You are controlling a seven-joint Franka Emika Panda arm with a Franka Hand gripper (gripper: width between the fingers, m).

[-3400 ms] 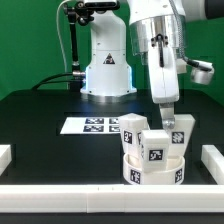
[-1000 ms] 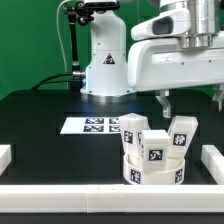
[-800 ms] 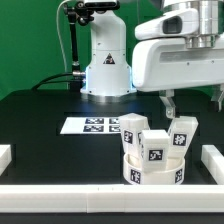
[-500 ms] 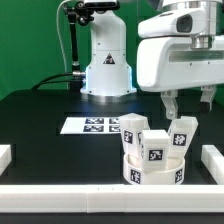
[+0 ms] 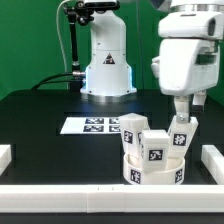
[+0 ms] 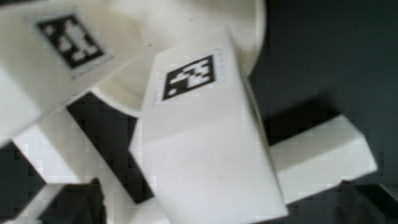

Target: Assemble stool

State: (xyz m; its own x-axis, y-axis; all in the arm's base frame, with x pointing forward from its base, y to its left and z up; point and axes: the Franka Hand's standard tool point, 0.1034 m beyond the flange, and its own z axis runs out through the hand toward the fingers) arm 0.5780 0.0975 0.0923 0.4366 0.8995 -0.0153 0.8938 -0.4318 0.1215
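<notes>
The white round seat lies at the front of the black table. Three white tagged legs stand in it: a left leg, a middle leg and a right leg. My gripper hangs straight over the right leg, with its fingertips at the leg's top. In the wrist view that leg fills the space between my two dark fingers, which stand apart on either side of it. Another leg shows beside it. My gripper looks open.
The marker board lies behind the seat, toward the exterior view's left. White border rails run along the front, the left and the right. The robot's base stands at the back.
The hand has turned about its own axis, from broadside to narrow, and is at the top of the right leg. The seat and legs have not moved.
</notes>
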